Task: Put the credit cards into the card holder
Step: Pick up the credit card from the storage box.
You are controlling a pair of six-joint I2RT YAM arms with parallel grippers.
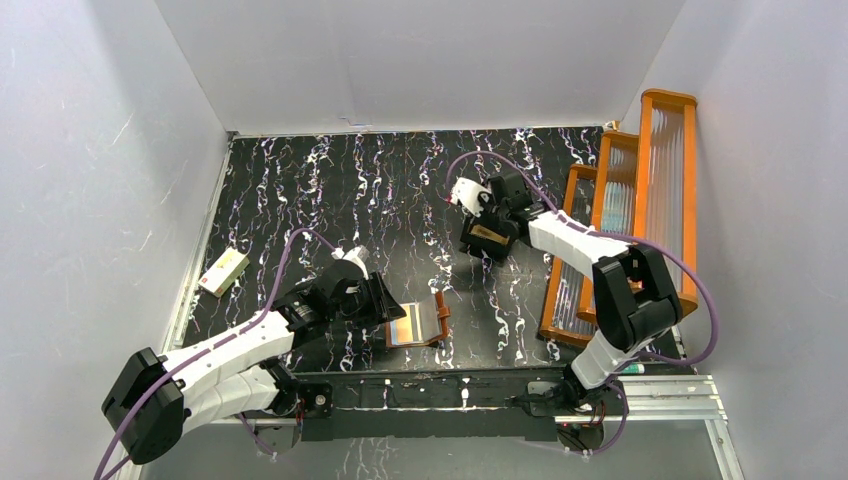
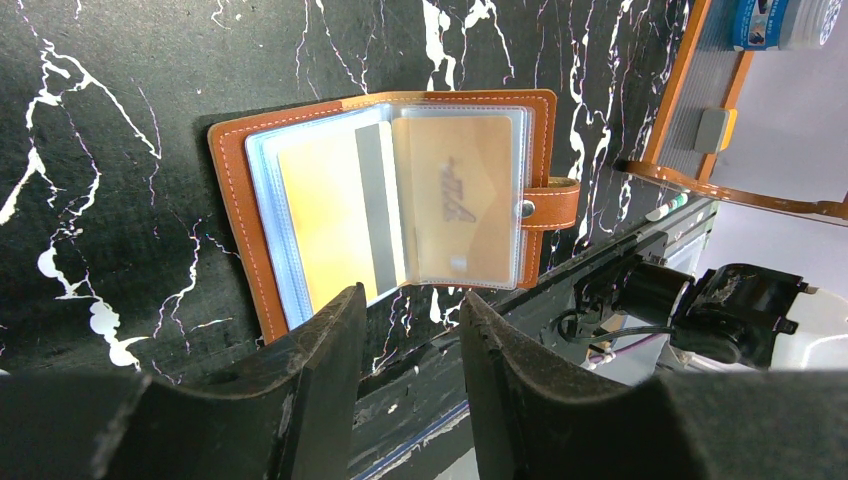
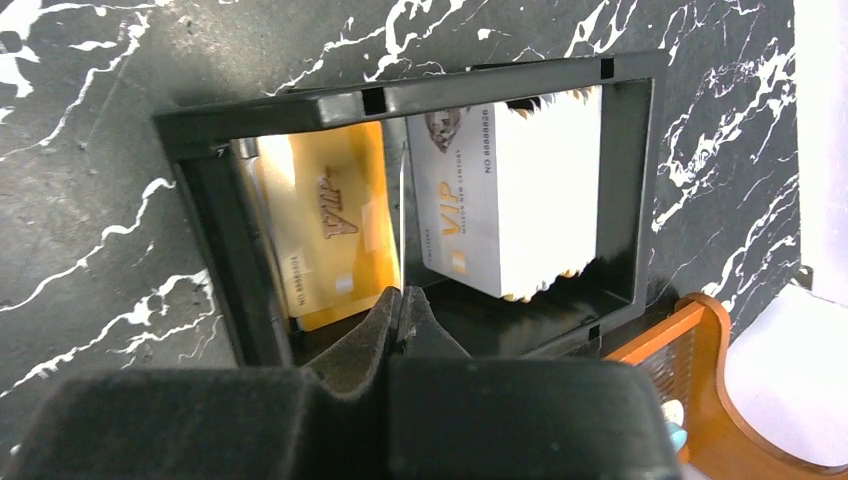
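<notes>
The card holder (image 1: 415,322) lies open on the black marbled table near the front edge. In the left wrist view the card holder (image 2: 390,200) shows yellow-orange cards (image 2: 325,215) in its clear pockets. My left gripper (image 2: 410,295) is open and empty, just short of the holder's near edge; it also shows in the top view (image 1: 385,300). My right gripper (image 3: 403,292) is shut on a thin card seen edge-on (image 3: 400,220), over the black tray (image 3: 400,100). The tray holds a gold card (image 3: 320,230) and a stack of white cards (image 3: 510,200).
A cream box with a green mark (image 1: 223,271) lies at the far left of the table. Orange-framed racks (image 1: 620,220) stand along the right side, close behind my right arm. The table's front rail (image 1: 450,385) runs just below the card holder.
</notes>
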